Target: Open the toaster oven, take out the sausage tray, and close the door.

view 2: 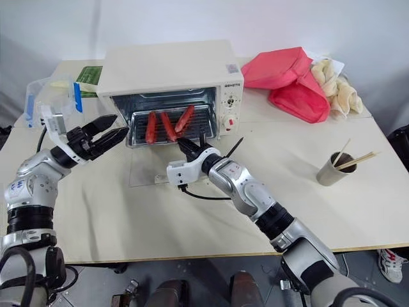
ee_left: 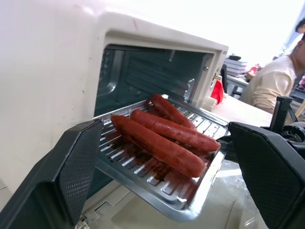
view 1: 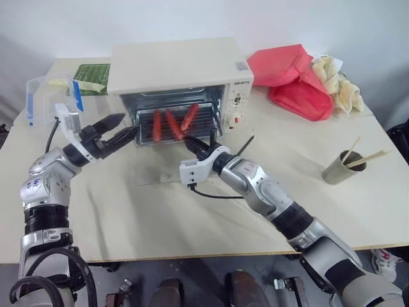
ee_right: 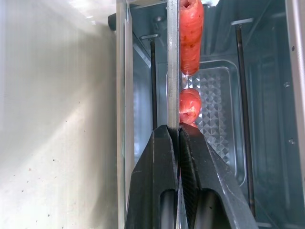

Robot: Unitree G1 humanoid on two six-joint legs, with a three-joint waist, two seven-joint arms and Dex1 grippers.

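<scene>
The cream-white toaster oven (view 1: pixel 179 64) stands at the back of the table. Its glass door (view 1: pixel 156 169) lies folded down flat in front of it. The silver sausage tray (view 1: pixel 206 118) sticks partway out of the opening, tilted, carrying three red sausages (view 1: pixel 171 123). My right gripper (view 1: pixel 190 144) is shut on the tray's front edge; the right wrist view shows the thin metal rim pinched between the fingers (ee_right: pixel 157 162). My left gripper (view 1: pixel 130 123) hovers open just beside the tray's left end, with nothing between its fingers.
A clear plastic box with blue clips (view 1: pixel 48 96) and a green packet (view 1: pixel 89 78) sit left of the oven. Right of it lie a red bag (view 1: pixel 291 80) and a cream towel (view 1: pixel 339 83). A metal cup with chopsticks (view 1: pixel 345 167) stands at the right. A person (ee_left: pixel 271 86) sits beyond the table.
</scene>
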